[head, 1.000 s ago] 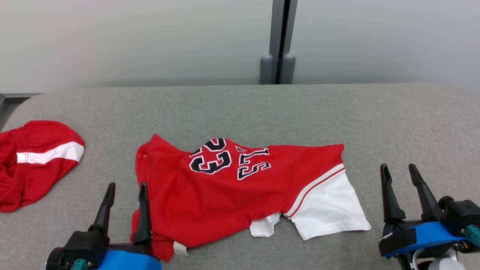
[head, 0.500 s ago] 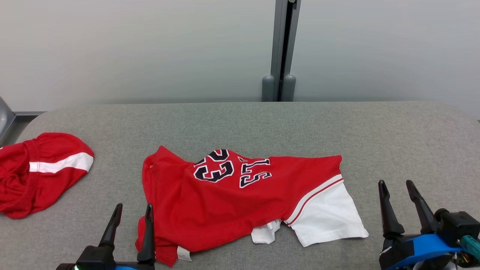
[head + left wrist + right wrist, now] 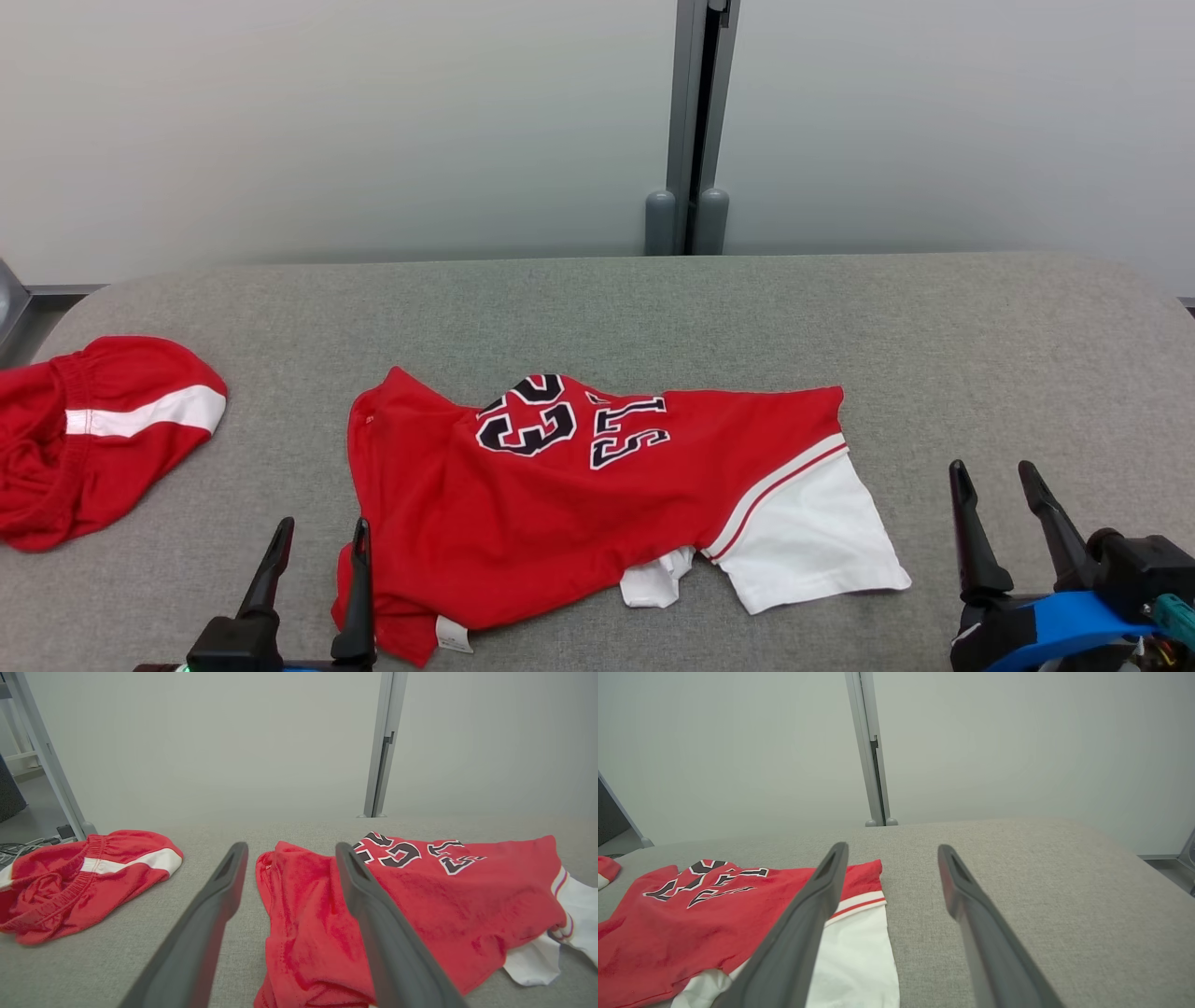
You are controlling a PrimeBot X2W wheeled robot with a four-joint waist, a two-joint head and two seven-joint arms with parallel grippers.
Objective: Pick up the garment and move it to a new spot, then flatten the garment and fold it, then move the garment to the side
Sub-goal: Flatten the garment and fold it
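Lying crumpled near the middle of the grey fabric-covered table, the red short-sleeved jersey with black numerals and a white sleeve was noted, held by nothing. The left gripper was seen at the jersey's near left edge, its dark fingers spread apart and empty. In the left wrist view red cloth lay between them; contact could not be told. The right gripper was seen to the right of the white sleeve, fingers likewise released, over bare table. A second red garment with a white stripe was recorded bunched at the table's left edge, apart from the jersey. A grey upright post was noted behind the table.
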